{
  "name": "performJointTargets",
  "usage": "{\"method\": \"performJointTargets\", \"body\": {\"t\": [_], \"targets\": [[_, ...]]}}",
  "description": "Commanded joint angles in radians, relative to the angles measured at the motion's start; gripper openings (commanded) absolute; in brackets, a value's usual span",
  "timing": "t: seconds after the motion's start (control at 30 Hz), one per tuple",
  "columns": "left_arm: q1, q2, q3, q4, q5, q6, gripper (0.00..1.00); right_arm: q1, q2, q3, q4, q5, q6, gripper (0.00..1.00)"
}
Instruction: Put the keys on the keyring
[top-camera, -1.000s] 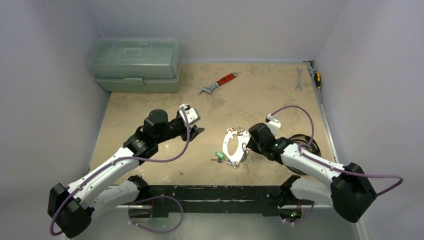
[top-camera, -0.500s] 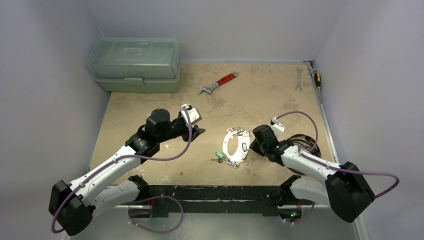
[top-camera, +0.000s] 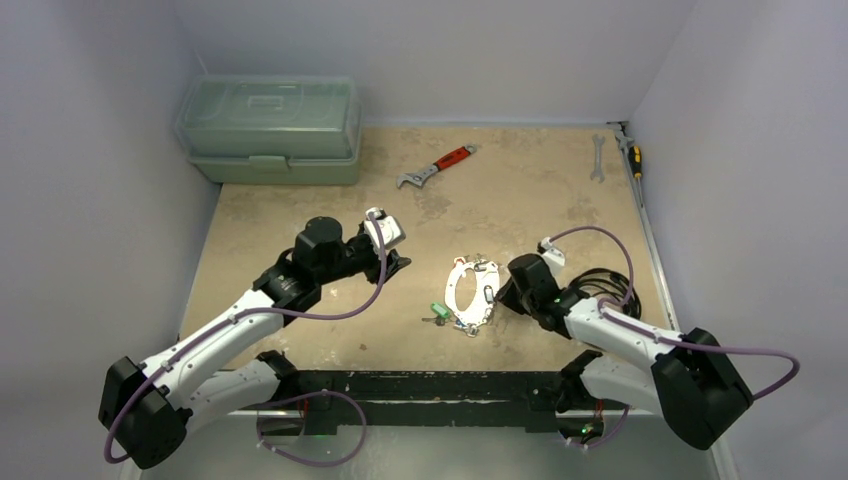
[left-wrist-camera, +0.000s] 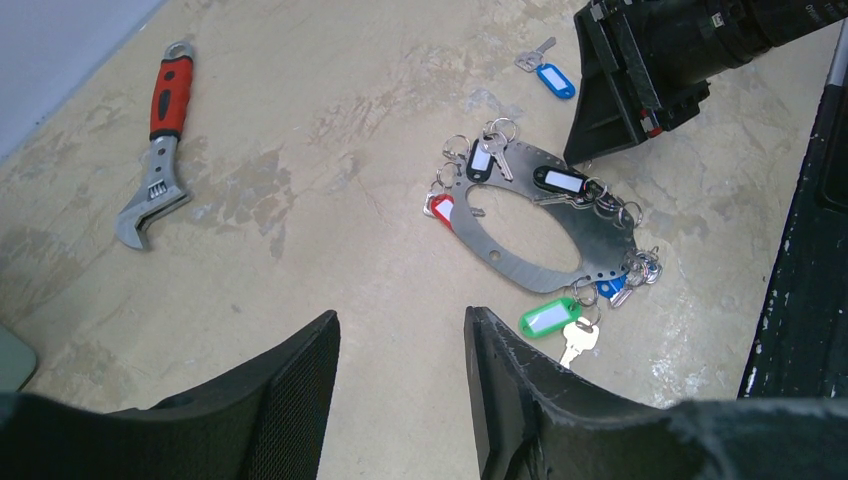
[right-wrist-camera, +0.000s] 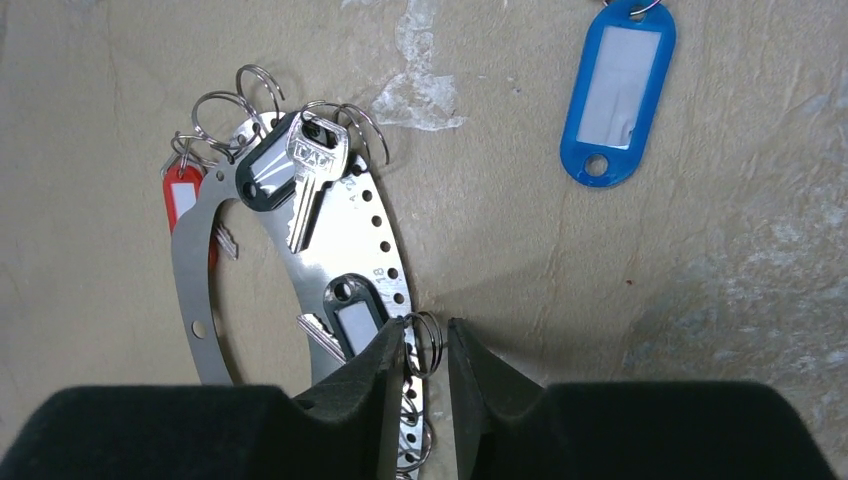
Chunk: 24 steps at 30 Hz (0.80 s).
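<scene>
The keyring (top-camera: 451, 290) is a flat silvery oval plate with small holes, lying mid-table, also seen in the left wrist view (left-wrist-camera: 500, 255) and the right wrist view (right-wrist-camera: 345, 225). Several keys hang on it by small split rings: green tag (left-wrist-camera: 547, 317), black tag (right-wrist-camera: 355, 322), red tag (right-wrist-camera: 183, 200). A blue-tagged key (left-wrist-camera: 553, 80) lies loose beyond it; its tag shows in the right wrist view (right-wrist-camera: 617, 92). My right gripper (right-wrist-camera: 427, 335) stands at the plate's right edge (top-camera: 503, 290), jaws narrowly apart around a split ring (right-wrist-camera: 436, 345). My left gripper (left-wrist-camera: 400, 330) is open and empty, left of the keyring (top-camera: 395, 265).
A green toolbox (top-camera: 270, 130) sits at the back left. A red-handled wrench (top-camera: 437, 167) lies behind the keyring. A silver spanner (top-camera: 597, 157) and a screwdriver (top-camera: 633, 155) lie at the back right. Black cables (top-camera: 610, 285) lie right of the right arm.
My right gripper has come down a little at the keyring's right edge. My left arm has barely shifted.
</scene>
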Motion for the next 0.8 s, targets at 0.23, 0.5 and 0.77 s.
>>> {"method": "performJointTargets", "body": {"t": [0.23,0.5,0.77], "targets": [[-0.003,0.005,0.038,0.024,0.024,-0.015,0.46,-0.005,-0.032,-0.026,0.053,0.020,-0.018,0.01],[-0.002,0.000,0.037,0.023,0.023,-0.013,0.45,-0.004,-0.083,0.018,0.059,0.034,-0.134,0.00],[-0.002,-0.020,0.035,0.024,0.034,-0.009,0.44,-0.005,-0.222,0.012,0.223,-0.059,-0.384,0.00]]}}
